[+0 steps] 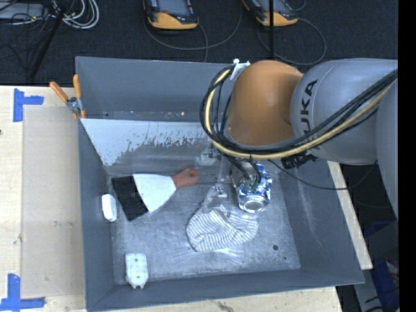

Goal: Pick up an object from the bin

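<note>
Left of the striped cloth (218, 233), white oblong piece (109, 207): well apart from the cloth, just beside the black bristles of the brush.
Brush (144, 194): up and to the left of the cloth. It has black bristles, a white body and a brown handle that points toward the gripper. The handle's tip is near the gripper but looks apart from it.
White block (136, 268): down and to the left of the cloth, alone near the front wall of the bin (227, 283).
Striped cloth: crumpled in a loose mound with its upper edge right under the gripper. It is the likeliest thing to be picked.
Gripper (220, 197): at the cloth's upper edge, touching it or just above it. I cannot tell how far open it is, and I see nothing in its hold.
Crushed can (255, 192): blue and silver, up and to the right of the cloth, just beside the gripper. Whether the two touch cannot be told.
Arm (273, 103): orange cover and looped cables, hanging over the far side of the cloth.
Step in hand: probably the reach down to a grasp. Nothing is lifted yet.
Next move: probably a firm pinch on a raised fold of the cloth, then a straight lift. It should keep clear of the can so that it is not knocked or dragged along.
</note>
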You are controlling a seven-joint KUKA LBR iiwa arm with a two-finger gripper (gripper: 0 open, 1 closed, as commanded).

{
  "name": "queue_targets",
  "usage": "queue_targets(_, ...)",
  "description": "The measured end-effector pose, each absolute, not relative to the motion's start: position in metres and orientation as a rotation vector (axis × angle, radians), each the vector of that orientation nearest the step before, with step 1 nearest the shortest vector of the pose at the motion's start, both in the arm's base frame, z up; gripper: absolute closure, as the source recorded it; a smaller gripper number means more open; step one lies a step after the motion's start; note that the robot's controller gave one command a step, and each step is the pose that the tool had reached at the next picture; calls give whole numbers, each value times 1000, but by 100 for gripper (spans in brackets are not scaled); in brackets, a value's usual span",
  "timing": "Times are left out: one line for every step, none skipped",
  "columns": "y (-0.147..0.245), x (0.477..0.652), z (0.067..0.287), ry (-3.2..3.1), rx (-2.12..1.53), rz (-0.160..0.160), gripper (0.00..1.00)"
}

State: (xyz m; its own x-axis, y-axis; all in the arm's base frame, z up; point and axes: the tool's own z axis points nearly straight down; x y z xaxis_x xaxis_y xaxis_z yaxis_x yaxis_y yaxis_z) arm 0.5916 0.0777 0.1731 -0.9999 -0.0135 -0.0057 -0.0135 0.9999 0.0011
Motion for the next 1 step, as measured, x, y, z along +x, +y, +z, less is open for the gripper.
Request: queue_targets(41,578,77,3150,-55,9,100)
